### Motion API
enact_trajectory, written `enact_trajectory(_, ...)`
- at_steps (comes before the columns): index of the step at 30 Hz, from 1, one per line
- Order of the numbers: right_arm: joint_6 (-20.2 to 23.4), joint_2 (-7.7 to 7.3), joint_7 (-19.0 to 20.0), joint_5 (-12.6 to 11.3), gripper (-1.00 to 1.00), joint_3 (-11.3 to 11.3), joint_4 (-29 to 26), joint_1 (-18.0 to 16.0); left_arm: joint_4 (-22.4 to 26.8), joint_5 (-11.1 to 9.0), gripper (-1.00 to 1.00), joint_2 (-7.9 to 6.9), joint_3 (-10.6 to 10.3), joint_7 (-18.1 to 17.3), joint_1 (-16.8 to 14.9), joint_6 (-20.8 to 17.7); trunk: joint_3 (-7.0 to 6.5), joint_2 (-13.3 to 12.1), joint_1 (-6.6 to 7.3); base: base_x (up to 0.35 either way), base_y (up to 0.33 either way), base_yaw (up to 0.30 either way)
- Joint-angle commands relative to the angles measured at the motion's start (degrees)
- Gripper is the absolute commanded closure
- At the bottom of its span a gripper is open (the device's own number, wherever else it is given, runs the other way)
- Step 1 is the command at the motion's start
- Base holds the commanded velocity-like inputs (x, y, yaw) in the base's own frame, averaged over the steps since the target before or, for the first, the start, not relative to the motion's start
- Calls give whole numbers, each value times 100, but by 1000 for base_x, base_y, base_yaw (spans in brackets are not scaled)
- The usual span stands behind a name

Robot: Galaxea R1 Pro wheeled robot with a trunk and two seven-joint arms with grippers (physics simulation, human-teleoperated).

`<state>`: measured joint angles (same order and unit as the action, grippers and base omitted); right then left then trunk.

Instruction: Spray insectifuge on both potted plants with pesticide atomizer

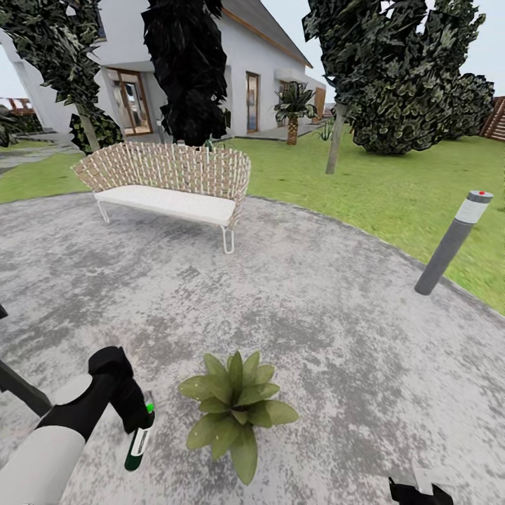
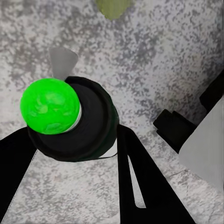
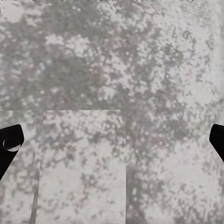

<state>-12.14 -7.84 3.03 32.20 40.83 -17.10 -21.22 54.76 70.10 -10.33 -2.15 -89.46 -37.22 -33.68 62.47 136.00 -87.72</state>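
A slim dark pesticide atomizer (image 1: pixel 138 443) with a white label and bright green top hangs nozzle-up over the grey stone patio (image 1: pixel 315 315), with my left gripper (image 1: pixel 137 414) shut on it. In the left wrist view the atomizer (image 2: pixel 70 116) sits between the two black fingers (image 2: pixel 135 177) of that gripper (image 2: pixel 70 144). Just right of it stands one potted plant (image 1: pixel 235 410), a low rosette of broad green leaves; a leaf tip (image 2: pixel 112 7) reaches the left wrist view. My right gripper (image 1: pixel 419 493) is low at the front right and is open (image 3: pixel 112 144) above bare stone.
A woven white bench (image 1: pixel 168 186) stands at the patio's far edge. A grey bollard light (image 1: pixel 452 242) leans at the right rim. Lawn (image 1: pixel 393 189), trees and a white house (image 1: pixel 259 77) lie beyond. Open stone stretches between the plant and the bench.
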Motion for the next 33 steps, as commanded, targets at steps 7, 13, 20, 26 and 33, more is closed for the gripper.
enact_trajectory(7, -25, 1, 33, 40, -100, 45, 9, -5, 78, 71, 100, -5, -35, -54, 30, -29, 5, 2, 1, 115, 90, -1)
enact_trajectory(13, -32, -6, 42, 49, -100, 40, 12, -5, 76, 115, 100, -87, -260, -22, 85, 416, 5, 2, 1, 7, 6, 0)
enact_trajectory(20, -34, -9, 51, 50, -100, 39, 104, -5, 75, 119, 100, 88, -298, -37, 17, 474, 5, 2, 1, 0, 0, 0)
enact_trajectory(26, -34, -16, 48, 50, -100, 39, 110, -5, 95, 314, 100, 66, -309, -54, -470, 486, 5, 2, 1, 0, 0, 0)
enact_trajectory(33, -34, -16, 48, 50, -100, 39, 110, -5, 86, 799, 100, 31, -279, -54, -806, 538, 5, 2, 1, 0, 0, 0)
